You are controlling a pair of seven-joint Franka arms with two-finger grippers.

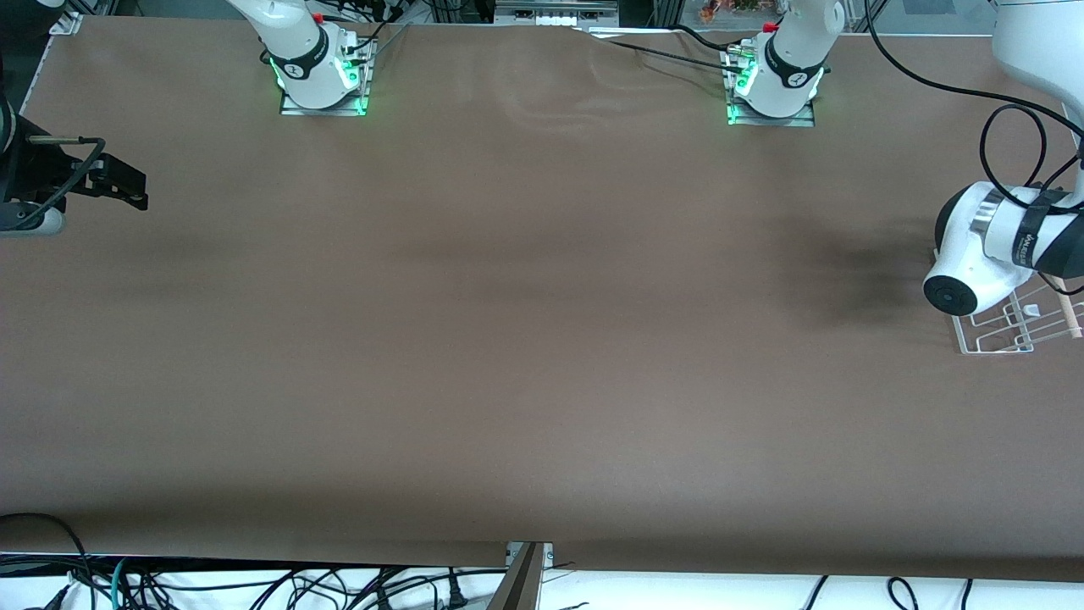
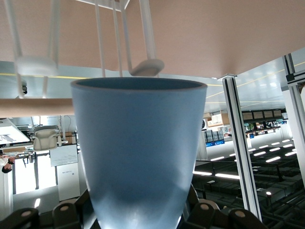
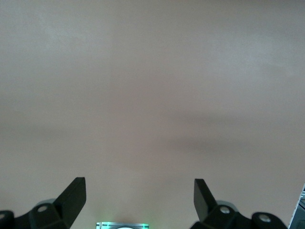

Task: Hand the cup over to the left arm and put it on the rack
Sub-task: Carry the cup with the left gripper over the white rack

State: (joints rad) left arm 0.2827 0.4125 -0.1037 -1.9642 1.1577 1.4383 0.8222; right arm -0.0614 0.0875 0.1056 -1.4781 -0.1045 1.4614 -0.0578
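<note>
Left wrist view: the light-blue cup point(image 2: 138, 157), no label legible and nothing visible inside, is sitting clamped in the left gripper point(image 2: 138, 214) over the white wire rack point(image 1: 1008, 326), at the table's point(image 1: 542, 339) three o'clock edge in the front view. The right gripper point(image 3: 139, 198) is hovering wide and empty at nine o'clock.

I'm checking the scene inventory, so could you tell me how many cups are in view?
1. The light-blue cup is held in the left gripper, its rim close to the rack at the left arm's end of the table. Others may be hidden.
</note>
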